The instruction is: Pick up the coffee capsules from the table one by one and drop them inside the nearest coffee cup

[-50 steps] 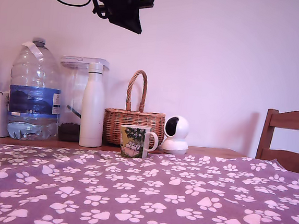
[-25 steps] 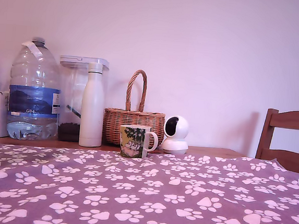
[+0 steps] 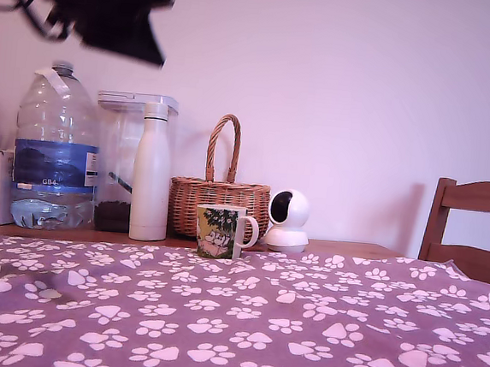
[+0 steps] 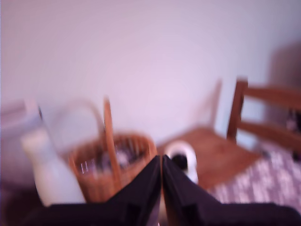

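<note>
Coffee cup beside basket

Blurred dark gripper high at the exterior view's left, coffee cup on paw-print surface, basket behind it

Small ceramic coffee cup standing upright toward the far edge of the purple paw-print cloth — green-and-yellow leafy picture on its side, white handle turned to the exterior view's right. Brown wooden worktop showing bare only in a strip behind the cloth — cup at the boundary between the two. No coffee capsules discernible on the cloth.
</note>
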You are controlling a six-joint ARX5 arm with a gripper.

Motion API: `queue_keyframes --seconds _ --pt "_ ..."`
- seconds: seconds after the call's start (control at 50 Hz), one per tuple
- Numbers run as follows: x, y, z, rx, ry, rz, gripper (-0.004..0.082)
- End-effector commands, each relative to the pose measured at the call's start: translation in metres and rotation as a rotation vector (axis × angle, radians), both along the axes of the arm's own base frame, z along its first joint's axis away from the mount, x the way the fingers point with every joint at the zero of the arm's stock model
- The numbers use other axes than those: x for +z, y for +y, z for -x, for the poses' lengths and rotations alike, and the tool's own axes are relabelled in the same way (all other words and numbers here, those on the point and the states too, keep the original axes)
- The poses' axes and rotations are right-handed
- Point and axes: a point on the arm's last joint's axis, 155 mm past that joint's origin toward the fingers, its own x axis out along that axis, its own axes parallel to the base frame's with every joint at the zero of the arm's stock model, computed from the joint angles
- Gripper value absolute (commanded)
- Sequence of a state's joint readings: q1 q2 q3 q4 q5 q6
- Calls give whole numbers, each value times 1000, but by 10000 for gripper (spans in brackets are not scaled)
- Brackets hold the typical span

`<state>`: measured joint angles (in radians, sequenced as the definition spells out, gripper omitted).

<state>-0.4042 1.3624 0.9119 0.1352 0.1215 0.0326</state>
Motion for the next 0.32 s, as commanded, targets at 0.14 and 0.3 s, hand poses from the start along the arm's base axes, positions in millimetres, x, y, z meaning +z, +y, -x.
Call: queue_keyframes --seconds 0.14,0.3 --pt "-26 12 23 22 25 24 -24" --pt "-42 16 32 28 60 31 -24"
